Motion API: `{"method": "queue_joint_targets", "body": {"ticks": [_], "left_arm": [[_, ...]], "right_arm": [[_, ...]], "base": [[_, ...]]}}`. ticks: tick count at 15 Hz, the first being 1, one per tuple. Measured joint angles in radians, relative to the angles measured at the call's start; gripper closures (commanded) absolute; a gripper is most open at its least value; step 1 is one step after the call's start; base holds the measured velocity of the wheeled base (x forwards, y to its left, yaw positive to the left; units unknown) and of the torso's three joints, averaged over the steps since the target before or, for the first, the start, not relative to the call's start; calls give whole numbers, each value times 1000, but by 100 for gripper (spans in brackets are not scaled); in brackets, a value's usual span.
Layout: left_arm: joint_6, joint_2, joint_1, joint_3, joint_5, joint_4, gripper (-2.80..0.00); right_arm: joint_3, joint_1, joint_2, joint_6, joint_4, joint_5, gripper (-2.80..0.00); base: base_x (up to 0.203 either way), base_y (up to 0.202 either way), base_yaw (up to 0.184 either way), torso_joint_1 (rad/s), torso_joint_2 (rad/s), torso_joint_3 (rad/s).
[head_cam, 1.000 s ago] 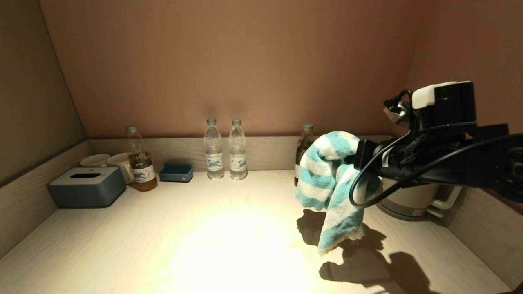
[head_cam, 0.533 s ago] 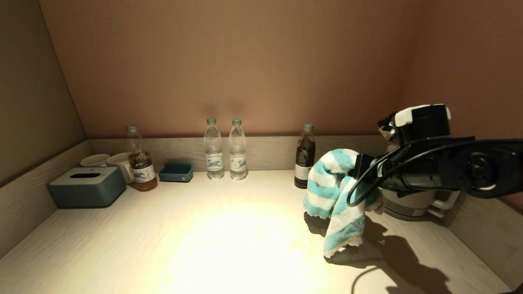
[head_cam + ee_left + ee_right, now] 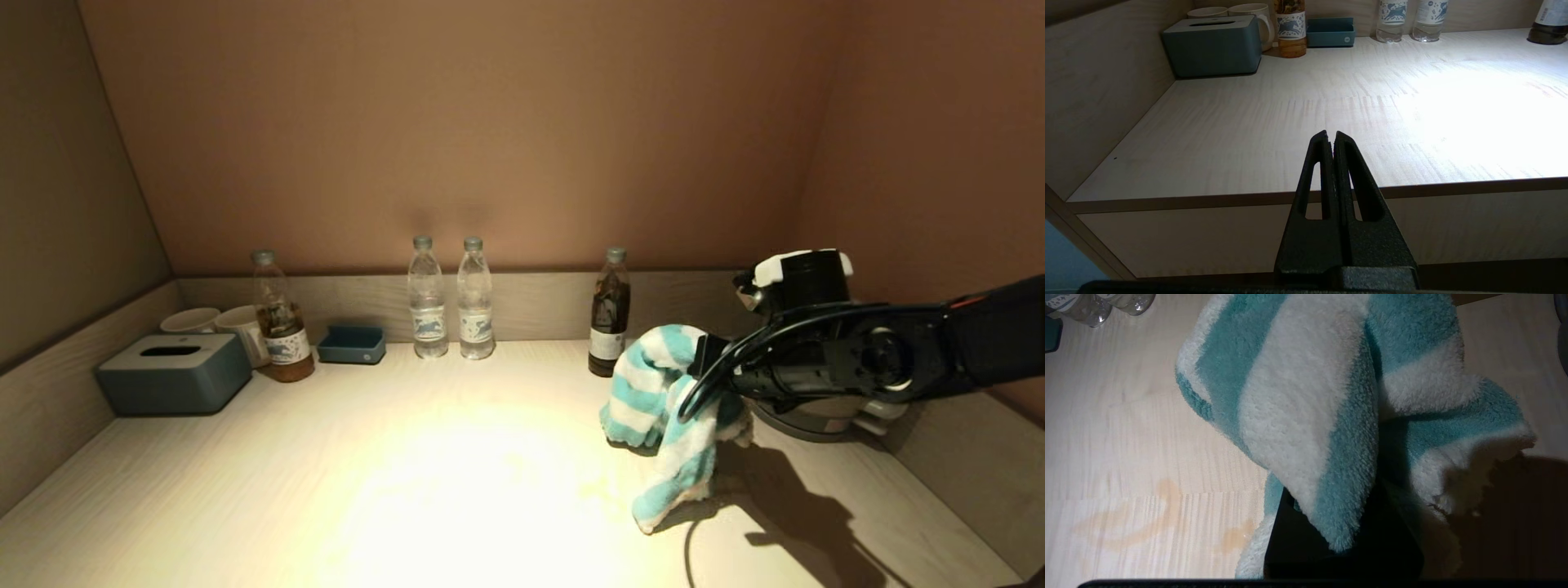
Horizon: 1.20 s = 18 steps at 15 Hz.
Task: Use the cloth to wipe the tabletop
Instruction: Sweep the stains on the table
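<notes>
A teal-and-white striped cloth (image 3: pixel 653 392) hangs from my right gripper (image 3: pixel 707 359) at the right side of the pale wooden tabletop (image 3: pixel 457 474). The cloth drapes over the fingers and hides them. Its lower end touches the table. In the right wrist view the cloth (image 3: pixel 1298 396) fills the middle, and a brownish stain (image 3: pixel 1126 526) lies on the wood beside it. My left gripper (image 3: pixel 1331 134) is shut and empty, parked low in front of the table's front edge.
A white kettle (image 3: pixel 816 408) stands behind the right arm. Along the back wall stand a dark bottle (image 3: pixel 610 314), two water bottles (image 3: pixel 428 298), a tea bottle (image 3: pixel 279 318), a blue tray (image 3: pixel 352 345), cups (image 3: pixel 192 320) and a grey tissue box (image 3: pixel 174 371).
My right arm has come down with the cloth. The cloth hung above the table before; now its lower end rests on the tabletop. The left arm has not moved.
</notes>
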State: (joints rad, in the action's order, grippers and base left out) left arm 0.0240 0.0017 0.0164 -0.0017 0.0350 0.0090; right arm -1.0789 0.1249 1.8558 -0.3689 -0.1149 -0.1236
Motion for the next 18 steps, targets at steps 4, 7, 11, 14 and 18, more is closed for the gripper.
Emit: {"method": "queue_joint_targets", "body": {"ticks": [4,7,11,14,18], "left_arm": [[0,0,0,0,0,0,0],[1,0,0,0,0,0,0],[0,0,0,0,0,0,0],[0,0,0,0,0,0,0],[0,0,0,0,0,0,0]], "right_arm": [[-8,-3,73,1,-37,-2,0],[-6,-7,125,7,-64,-1,0],[25,-8,161,14,-70,-3,0],[49,-2,178,22,-73,-4,0],[81,31,193,32,-97,-2,0]], "base": [[0,0,0,0,0,0],[0,0,0,0,0,0],[0,0,0,0,0,0],[0,0,0,0,0,0],[0,0,0,0,0,0]]}}
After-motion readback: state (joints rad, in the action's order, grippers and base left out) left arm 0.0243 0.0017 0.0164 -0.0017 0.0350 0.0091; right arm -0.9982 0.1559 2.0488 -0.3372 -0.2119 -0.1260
